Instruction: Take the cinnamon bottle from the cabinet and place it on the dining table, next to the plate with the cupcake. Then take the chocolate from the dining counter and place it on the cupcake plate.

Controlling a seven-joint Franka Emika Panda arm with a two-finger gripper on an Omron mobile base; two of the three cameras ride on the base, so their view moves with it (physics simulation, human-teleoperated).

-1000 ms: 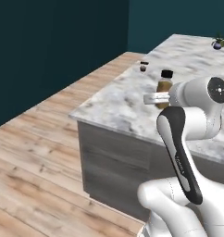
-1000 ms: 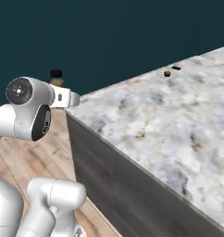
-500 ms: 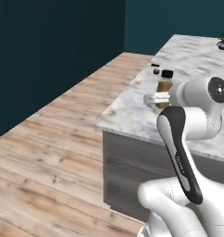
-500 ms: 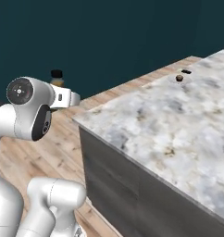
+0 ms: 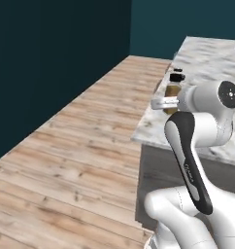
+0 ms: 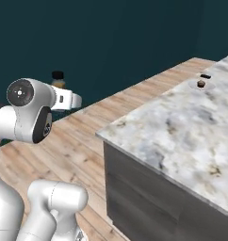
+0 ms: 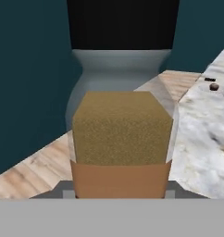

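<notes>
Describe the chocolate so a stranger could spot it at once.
Start at the marble dining counter and look to its left edge, where a white plate bears a brown cupcake. Just beyond lies the chocolate: flat, black and rectangular, unlike the round cupcake.

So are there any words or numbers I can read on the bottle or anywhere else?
None: no words, numbers or signs can be read.
The cinnamon bottle in the claw has only a plain band, no writing.
The dining table, the plate with the cupcake and the chocolate carry no writing either.
</notes>
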